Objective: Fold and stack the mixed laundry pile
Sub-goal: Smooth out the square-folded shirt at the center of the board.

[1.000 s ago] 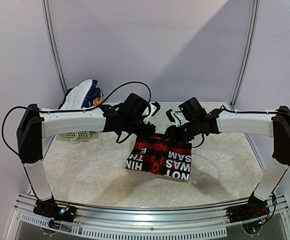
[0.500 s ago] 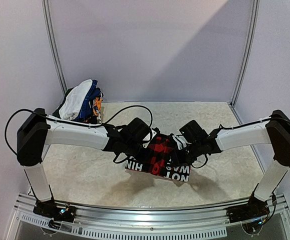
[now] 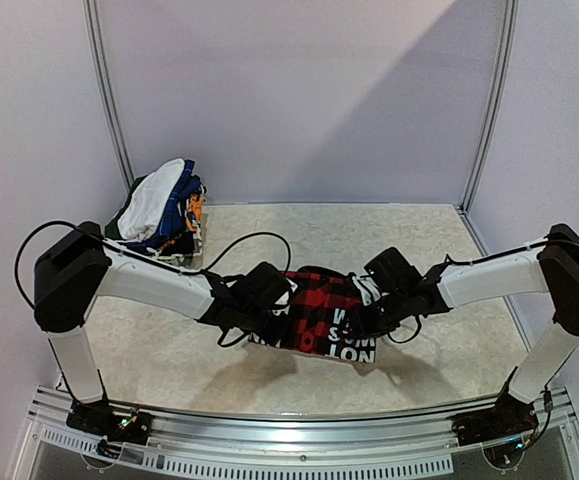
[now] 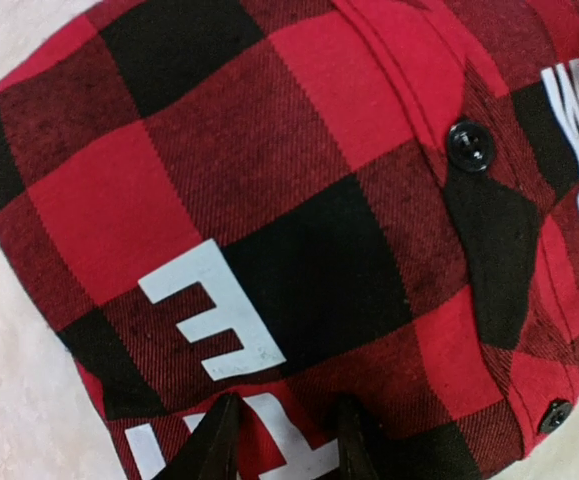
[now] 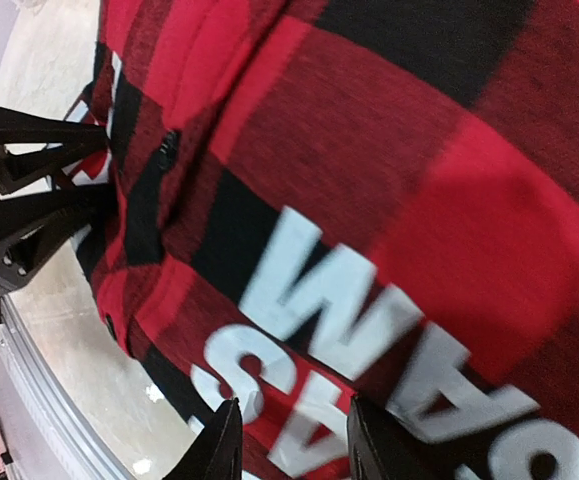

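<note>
The red-and-black plaid shirt [image 3: 321, 312] with white block lettering lies mid-table, its far edge lying flat. My left gripper [image 3: 272, 302] is at its left end and my right gripper [image 3: 363, 319] at its right end. In the left wrist view the left gripper [image 4: 287, 442] is part open over the plaid cloth [image 4: 269, 200]. In the right wrist view the right gripper [image 5: 294, 440] is part open over the lettered cloth [image 5: 389, 200]. The rest of the laundry pile [image 3: 159, 205], white and blue garments, is heaped at the back left.
The heap at the back left hides most of a small white basket [image 3: 193, 247]. Metal frame posts [image 3: 106, 100] and pale walls close in the back and sides. A metal rail [image 3: 299, 452] runs along the near edge.
Both grippers have moved from the shirt's far edge toward the near side and lower, passing over the shirt. The shirt looks about as long front to back as before.
</note>
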